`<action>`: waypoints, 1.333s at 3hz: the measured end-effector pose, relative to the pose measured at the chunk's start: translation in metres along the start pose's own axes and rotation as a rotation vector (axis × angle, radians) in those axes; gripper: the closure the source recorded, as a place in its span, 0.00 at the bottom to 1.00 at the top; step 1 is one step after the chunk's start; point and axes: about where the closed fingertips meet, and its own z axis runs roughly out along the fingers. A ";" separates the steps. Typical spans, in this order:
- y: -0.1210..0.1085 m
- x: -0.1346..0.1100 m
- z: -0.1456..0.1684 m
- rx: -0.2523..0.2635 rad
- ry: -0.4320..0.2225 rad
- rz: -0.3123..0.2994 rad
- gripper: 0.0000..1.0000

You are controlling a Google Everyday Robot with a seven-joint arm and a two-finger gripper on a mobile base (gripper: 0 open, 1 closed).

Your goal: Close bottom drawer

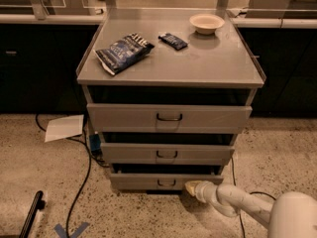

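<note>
Bottom drawer: lowest in cabinet, pulled slightly out. Rigid metal, probably light, should slide easily. Push the flat front near handle. Gripper at front, right of handle; closed.

On desk: bag left, bowl right rear, small packet between; bottom drawer lowest below; gripper at its front, right of centre.

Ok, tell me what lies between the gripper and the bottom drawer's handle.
Camera view: nothing, just bare front panel of the bottom drawer between its handle and the gripper to its right.
</note>
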 end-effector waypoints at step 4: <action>-0.025 0.014 0.001 -0.019 0.023 0.076 1.00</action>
